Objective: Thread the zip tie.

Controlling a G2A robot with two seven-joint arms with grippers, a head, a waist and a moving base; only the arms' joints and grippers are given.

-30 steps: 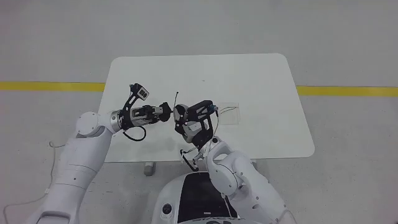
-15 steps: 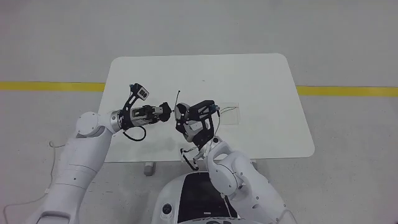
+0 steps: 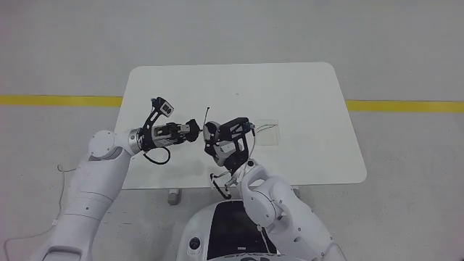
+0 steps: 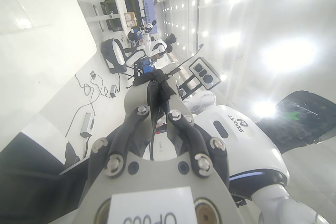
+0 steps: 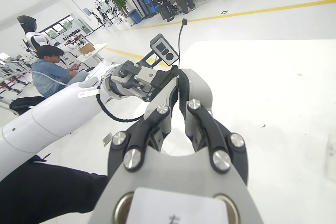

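Right claw [image 5: 178, 79] pinches zip tie [image 5: 180, 46] (lower end hidden).

Top view: the camera above the arms looked down on the whole table [image 3: 290, 87] from well off. Each wrist camera sat close behind its own gripper, the left gripper [image 4: 157, 86] and right gripper [image 5: 179, 78]. Top and right wrist views shared the left gripper, zip tie [image 5: 180, 43] and table.

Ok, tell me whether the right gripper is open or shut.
Shut: the right gripper pinches the zip tie, whose strap stands up beyond the closed fingertips.
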